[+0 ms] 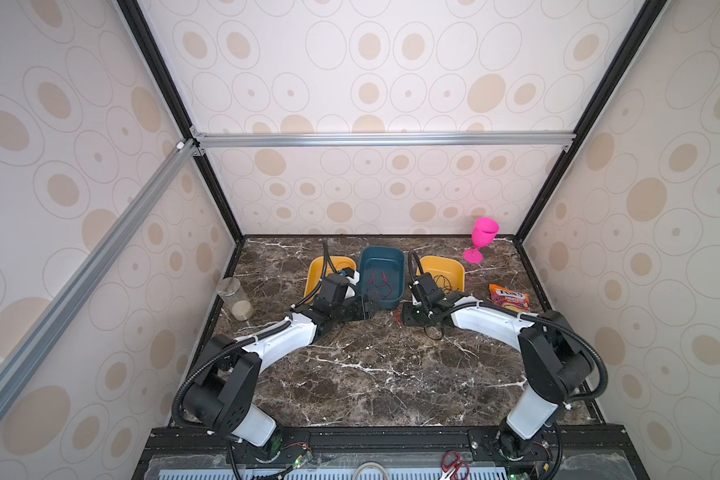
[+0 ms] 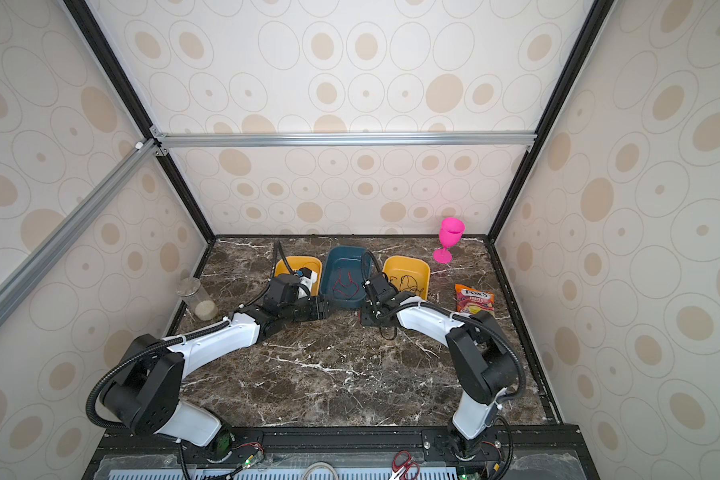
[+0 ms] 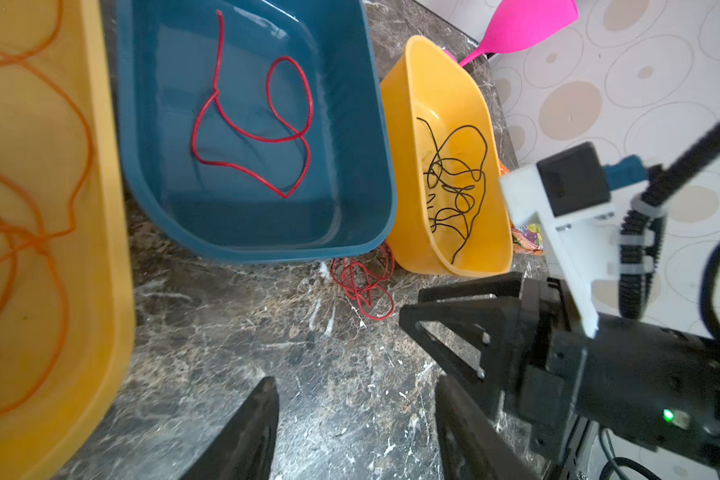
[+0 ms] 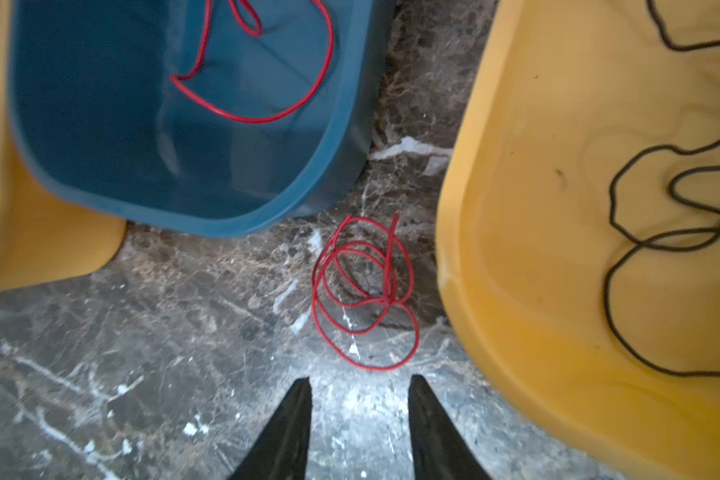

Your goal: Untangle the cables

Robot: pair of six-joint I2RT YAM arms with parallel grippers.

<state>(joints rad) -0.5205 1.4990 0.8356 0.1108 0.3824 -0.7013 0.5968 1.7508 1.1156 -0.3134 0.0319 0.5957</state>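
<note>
The right claw (image 4: 360, 380) hangs low over the marble tabletop (image 4: 142, 332) with its jaws moderately apart and nothing between them. Just ahead of its tips, not touching them, lies the coiled red cable (image 4: 364, 291), several overlapping loops flat on the stone. The coil sits in the gap between the near corner of the blue tray (image 4: 225, 226) and the near end of the right yellow tray (image 4: 516, 249), close to both. The left claw (image 3: 356, 386) faces the same spot from the other side, farther back from the coil. Its jaws stand wide and empty above bare stone. Inside the blue tray a second red cable (image 3: 258, 124) lies spread in loose open curves on the floor of the tray. The right yellow tray holds the black cable (image 3: 454, 187), a looser tangle of many crossing loops. The left yellow tray (image 3: 113, 208), on the far side of the blue one, holds the orange cable (image 3: 17, 241) in wide curls. In both top views the three trays stand side by side near the back wall, blue in the middle. A thin black loop (image 1: 433, 332) of the right arm's own cable hangs under the arm. Farther out, a pink goblet (image 1: 483, 239) stands in the back right corner, a candy bag (image 1: 508, 297) lies beside the right yellow tray, and a clear jar (image 1: 235, 297) stands at the left edge.
</note>
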